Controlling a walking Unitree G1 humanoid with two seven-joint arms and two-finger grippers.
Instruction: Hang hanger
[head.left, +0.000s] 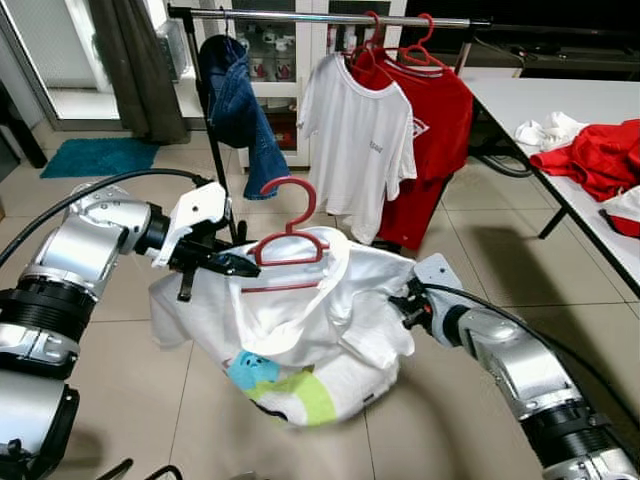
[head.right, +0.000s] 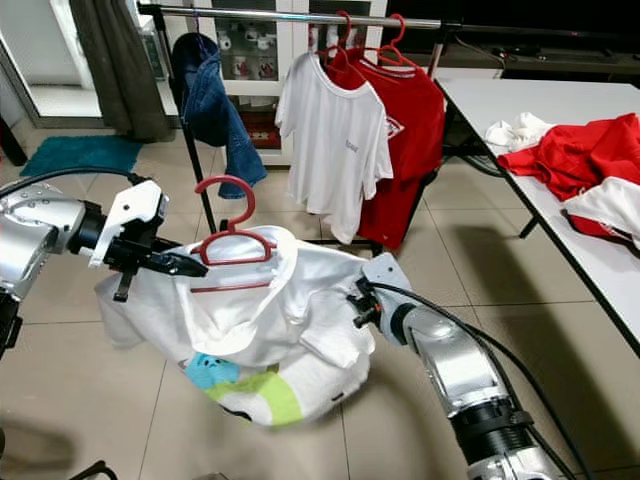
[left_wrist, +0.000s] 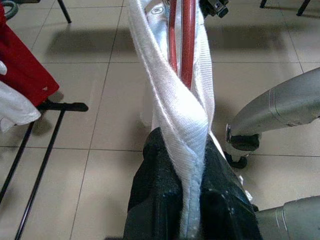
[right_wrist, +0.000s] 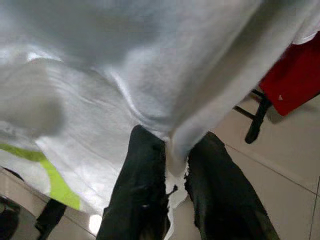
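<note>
Hanger in hand: one red plastic hanger (head.left: 289, 232) with a curved hook, held in the air between the two arms, below and in front of the rail, its shoulders tucked inside the collar of a shirt.
Shirt on it: one white T-shirt with a blue and lime-green print (head.left: 300, 340), sagging in a bundle under the hanger, off the floor.
Left gripper (left_wrist: 187, 200): black fingers pinched tight on the ribbed white collar and the hanger's end, at the shirt's left side.
Right gripper (right_wrist: 172, 165): fingers closed on a fold of the white fabric at the shirt's right side.
Rail: one black metal clothes rack with a chrome top bar (head.left: 300, 17), standing behind on the tiled floor.
Hung garments: three, namely one blue denim piece (head.left: 240, 100), one plain white T-shirt (head.left: 355, 140), one red T-shirt (head.left: 435, 120).
Hooks on rail: two red ones visible.
Table: one white table (head.left: 560, 110) at right, with red and white clothes piled on it.
</note>
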